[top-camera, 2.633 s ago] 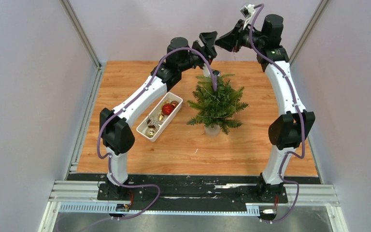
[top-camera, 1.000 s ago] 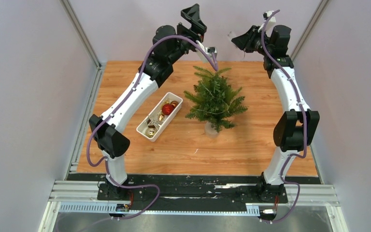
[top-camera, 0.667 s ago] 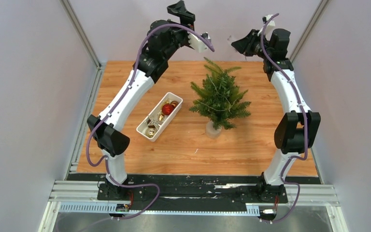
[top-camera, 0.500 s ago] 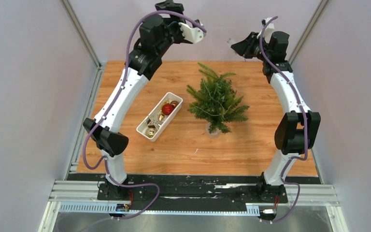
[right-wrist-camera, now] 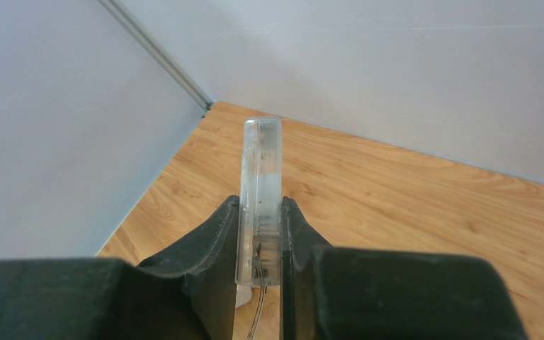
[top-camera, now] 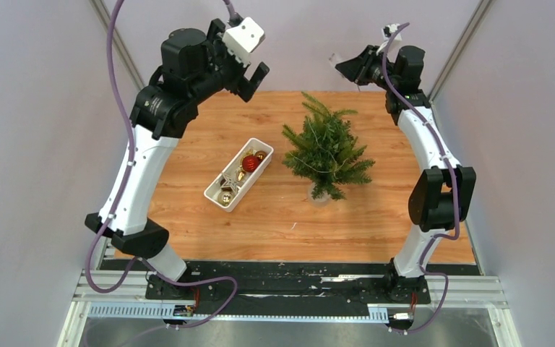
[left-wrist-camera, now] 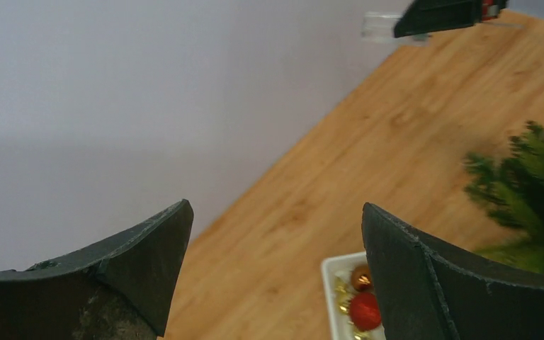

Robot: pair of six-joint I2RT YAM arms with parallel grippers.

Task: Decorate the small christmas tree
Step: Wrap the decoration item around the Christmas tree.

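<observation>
Left hand point(top-camera: 251, 81) hangs spread above the worktop point(top-camera: 274, 217); right hand point(right-wrist-camera: 261, 212) pinches a clear plastic block point(right-wrist-camera: 261, 163); the small christmas tree point(top-camera: 327, 148) stands near a white tray point(top-camera: 217, 199).

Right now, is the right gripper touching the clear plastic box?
Touching. The right wrist view shows the right gripper with both fingers pressed flat against the sides of the clear plastic box, with no gap.

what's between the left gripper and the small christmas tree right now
Nothing visible. The left gripper is open and empty, high up; the small christmas tree stands clear to its right. The white tray lies off that line, and the right gripper, shut on a clear plastic piece, is beyond the tree.
</observation>
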